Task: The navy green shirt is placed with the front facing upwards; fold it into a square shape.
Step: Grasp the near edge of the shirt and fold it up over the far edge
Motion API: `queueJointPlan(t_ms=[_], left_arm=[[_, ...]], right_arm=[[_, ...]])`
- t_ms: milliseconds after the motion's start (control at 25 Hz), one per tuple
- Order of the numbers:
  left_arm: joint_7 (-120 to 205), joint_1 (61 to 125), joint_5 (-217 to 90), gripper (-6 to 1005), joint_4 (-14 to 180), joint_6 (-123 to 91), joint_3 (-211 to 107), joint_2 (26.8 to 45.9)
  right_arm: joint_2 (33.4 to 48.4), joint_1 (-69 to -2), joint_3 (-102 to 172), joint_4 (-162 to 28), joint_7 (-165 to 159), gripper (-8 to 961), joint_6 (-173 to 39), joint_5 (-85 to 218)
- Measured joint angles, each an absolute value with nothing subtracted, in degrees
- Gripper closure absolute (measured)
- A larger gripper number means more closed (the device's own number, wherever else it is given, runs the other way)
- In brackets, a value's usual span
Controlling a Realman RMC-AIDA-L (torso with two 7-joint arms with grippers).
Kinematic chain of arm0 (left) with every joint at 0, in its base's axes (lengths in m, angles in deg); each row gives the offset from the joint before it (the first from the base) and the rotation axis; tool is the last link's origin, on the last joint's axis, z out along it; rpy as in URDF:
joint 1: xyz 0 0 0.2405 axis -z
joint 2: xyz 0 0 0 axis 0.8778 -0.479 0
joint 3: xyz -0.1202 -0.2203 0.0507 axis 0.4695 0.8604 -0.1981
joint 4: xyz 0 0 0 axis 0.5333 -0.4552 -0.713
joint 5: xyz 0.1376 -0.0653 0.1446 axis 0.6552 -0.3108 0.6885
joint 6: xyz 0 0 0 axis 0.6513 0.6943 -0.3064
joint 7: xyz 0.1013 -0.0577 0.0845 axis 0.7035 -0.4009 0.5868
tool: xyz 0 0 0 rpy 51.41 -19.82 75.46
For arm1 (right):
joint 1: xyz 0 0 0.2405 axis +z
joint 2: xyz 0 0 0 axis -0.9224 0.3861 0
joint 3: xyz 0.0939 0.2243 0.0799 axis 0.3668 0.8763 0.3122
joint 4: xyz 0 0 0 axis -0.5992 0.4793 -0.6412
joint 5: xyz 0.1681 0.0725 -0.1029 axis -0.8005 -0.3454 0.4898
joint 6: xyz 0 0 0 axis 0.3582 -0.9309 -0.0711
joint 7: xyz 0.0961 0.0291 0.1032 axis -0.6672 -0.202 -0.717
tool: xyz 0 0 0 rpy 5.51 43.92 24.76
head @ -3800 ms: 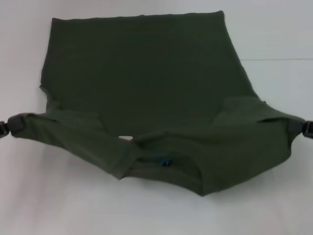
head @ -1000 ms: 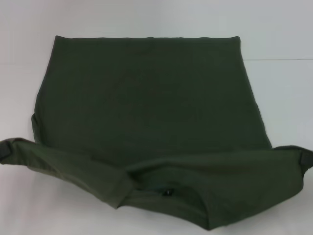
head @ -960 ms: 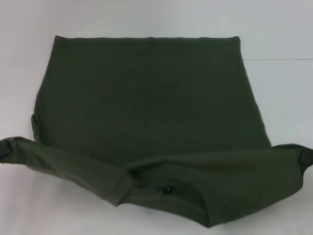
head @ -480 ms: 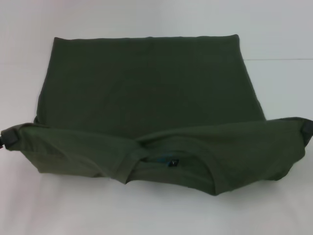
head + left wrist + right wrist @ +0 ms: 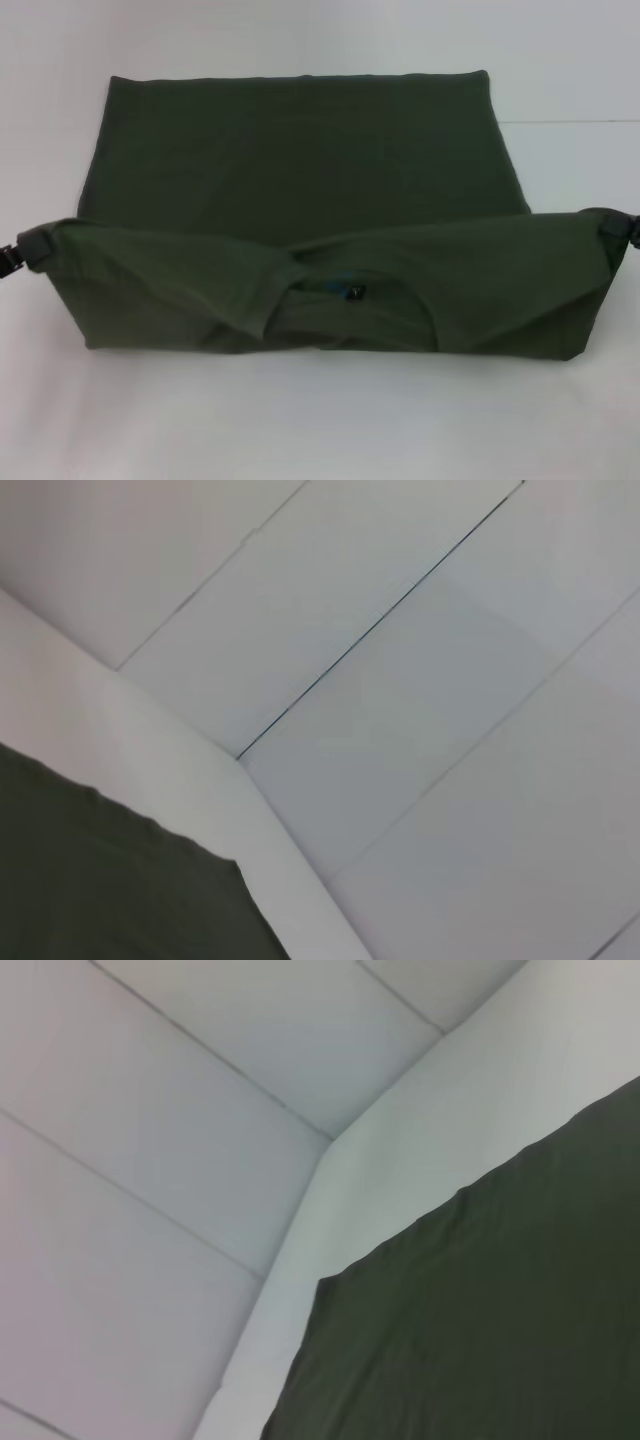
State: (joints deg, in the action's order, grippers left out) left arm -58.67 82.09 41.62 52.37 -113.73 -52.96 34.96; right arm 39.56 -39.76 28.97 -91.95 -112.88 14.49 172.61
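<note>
The navy green shirt (image 5: 300, 160) lies across the white table (image 5: 300, 430), its far part flat. Its near, collar end is lifted in a taut band, with the ribbed collar and small dark neck label (image 5: 355, 292) facing me. My left gripper (image 5: 14, 255) is shut on the band's left corner at the picture's left edge. At the right edge my right gripper (image 5: 626, 232) is shut on the other corner. A dark corner of the shirt (image 5: 110, 880) shows in the left wrist view, and a wider piece of the shirt (image 5: 480, 1330) in the right wrist view.
White table surface runs all around the shirt. Pale panelled walls (image 5: 400, 680) stand behind the table, seen from both wrist cameras; the walls (image 5: 150, 1110) meet the tabletop at a corner.
Both grippers have raised the collar end and carried it away from me over the flat part. The hanging edge, sagging a second ago, now drops straight to the table.
</note>
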Motion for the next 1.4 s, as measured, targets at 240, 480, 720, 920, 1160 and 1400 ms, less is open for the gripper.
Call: queueJointPlan(t_ms=[240, 480, 720, 920, 1160, 1400], left_arm=[[-56.19, 84.29, 40.28, 945, 53.74, -109.54, -53.31, 35.79], [-54.45, 86.79, 40.14, 944, 53.81, -104.25, -53.28, 37.22], [-53.39, 88.39, 38.12, 944, 53.81, -100.32, -53.45, 38.01], [-52.32, 89.29, 36.78, 943, 53.81, -98.1, -53.62, 38.38], [-50.21, 91.05, 36.64, 943, 53.87, -95.01, -53.6, 39.39], [-48.21, 92.8, 35.85, 942, 53.99, -91.05, -53.54, 40.44]], right_arm=[[39.85, -38.83, 29.02, -91.1, -112.91, 940, 10.65, 171.34], [40.49, -38.22, 29.01, -91.09, -112.92, 940, 8.4, 170.37], [41.41, -37.5, 29.0, -91.09, -112.92, 939, 4.94, 170.32], [41.81, -36.83, 28.89, -91.04, -112.92, 939, 2.72, 169.8], [42.96, -35.08, 28.73, -90.95, -112.92, 939, -0.48, 169.7], [43.85, -32.93, 28.49, -90.24, -112.92, 940, -4.65, 169.7]])
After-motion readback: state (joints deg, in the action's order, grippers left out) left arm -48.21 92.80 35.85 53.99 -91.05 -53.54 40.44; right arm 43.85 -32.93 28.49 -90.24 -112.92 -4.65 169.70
